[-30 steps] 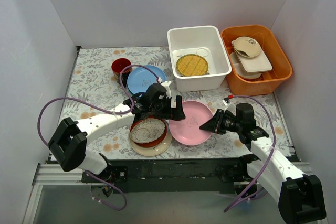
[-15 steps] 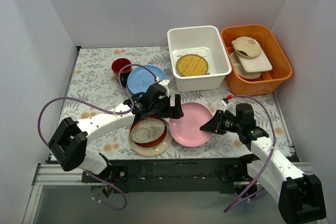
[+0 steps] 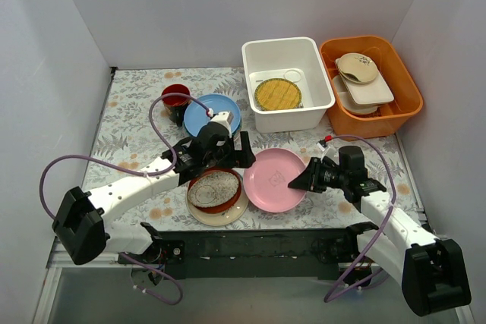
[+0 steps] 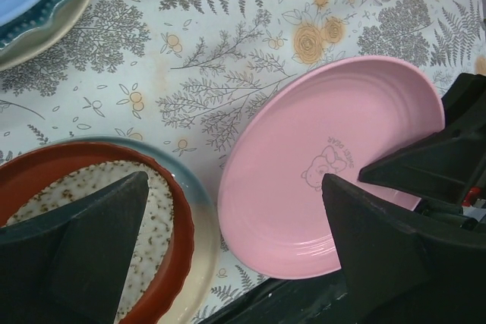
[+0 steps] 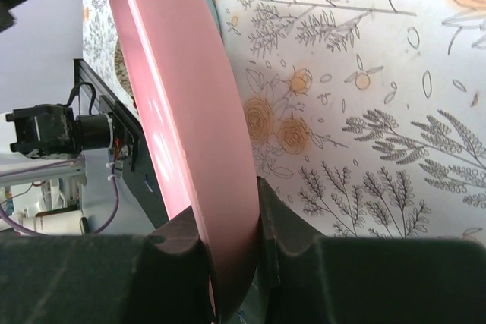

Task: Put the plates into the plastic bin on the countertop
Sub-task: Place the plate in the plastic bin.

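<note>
Countertop (image 3: 137, 119): flat, with a grey-white leaf print and orange flowers. It is boxed in by plain white walls on three sides.

Right gripper (image 3: 298, 182): narrow, pinching the rim of the pink plate (image 3: 277, 180). From the right wrist the rim runs edge-on between my two fingers (image 5: 292, 221). The plate is smooth and glossy pink with ringed ridges and a small embossed figure at its centre. It extends left of this gripper. I cannot tell whether its other edge touches the countertop.

Left gripper (image 4: 233, 180): jaws wide, holding nothing. It hangs over the gap between the pink plate on its right and the red-brown dish (image 3: 215, 190) on its left. That dish has a speckled pale inside and sits on a cream-and-blue plate (image 3: 199, 216).

Beyond the left gripper is a light blue plate (image 3: 209, 111). The left wrist view shows it stacked on a teal plate (image 4: 57, 14) and a pale cream plate (image 4: 72, 24).

Plastic bin (image 3: 250, 73): white with rounded corners, well beyond the right gripper and a little to its left. One plate with a yellow woven centre (image 3: 277, 94) lies inside it.

Count:
- Seven plates: one in the bin, one gripped, five on the countertop.
- Two tubs: the white bin and the orange tub (image 3: 410, 96) beside it, which holds beige and white dishes (image 3: 357, 67).
- One dark-red cup (image 3: 175, 96), touching the blue stack.
</note>
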